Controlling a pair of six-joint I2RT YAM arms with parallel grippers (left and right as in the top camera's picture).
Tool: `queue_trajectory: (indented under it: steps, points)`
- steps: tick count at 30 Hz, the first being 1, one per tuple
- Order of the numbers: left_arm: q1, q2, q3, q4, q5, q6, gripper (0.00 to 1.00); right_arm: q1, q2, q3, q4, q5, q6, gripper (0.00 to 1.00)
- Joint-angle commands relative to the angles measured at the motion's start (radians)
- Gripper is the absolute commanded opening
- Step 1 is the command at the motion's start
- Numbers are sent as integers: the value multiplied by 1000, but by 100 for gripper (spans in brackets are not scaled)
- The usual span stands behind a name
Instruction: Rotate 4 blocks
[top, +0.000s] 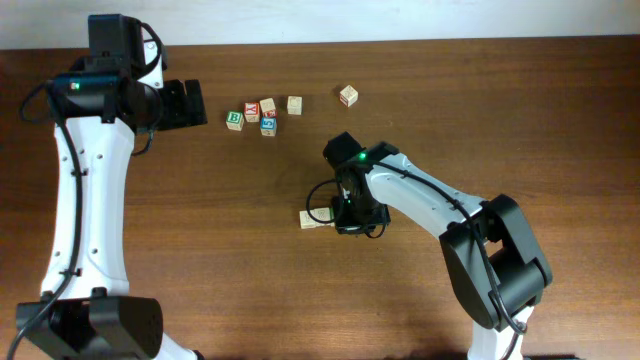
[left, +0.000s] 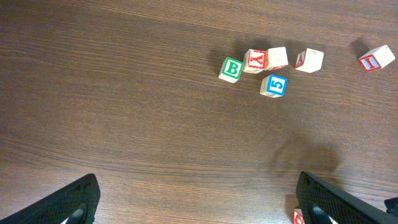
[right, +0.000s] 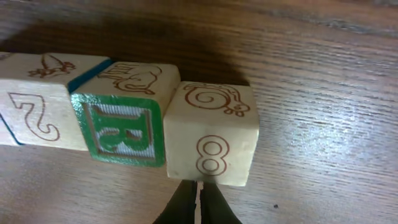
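Table (top: 200, 250): dark wood.
Blocks (right: 127, 127): mid-table, in a touching row. The right wrist view shows, left to right, a "2" face, a green "R" face and an "8" face. The row runs off the left edge.
Right gripper (right: 198, 202): fingertips pressed together, gripping nothing, just beside the "8" end; contact cannot be told.
Left gripper (left: 199, 205): fingers spread wide, well apart from the row.
Cluster (top: 252, 114): four cubes near the left gripper, with green B, red Y and blue 5 faces and one pale cube.
Loose cubes (top: 295, 104): two, right of the cluster.
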Motion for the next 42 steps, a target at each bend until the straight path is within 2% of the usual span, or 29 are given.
queue_trajectory:
  steps: [1,10,13,15,17,21,42]
  points:
    - [5,-4,16,-5,11,-9,99,-6,8,-5,9,-9,-3,7]
    - [5,-4,16,-11,11,-9,99,-24,9,-5,19,-43,-42,7]
    - [5,-4,16,-11,11,-9,99,-24,-16,110,-142,-61,-57,4]
    - [5,-4,16,-3,11,-9,99,-34,-53,169,-180,8,-61,4]
    - [5,-4,16,0,11,-9,99,-71,-47,156,-153,108,-18,4]
    - [5,-4,16,-4,11,-9,99,-89,12,90,-32,107,-18,4]
    - [5,-4,16,-23,11,-9,99,-62,29,87,-47,-19,-18,4]
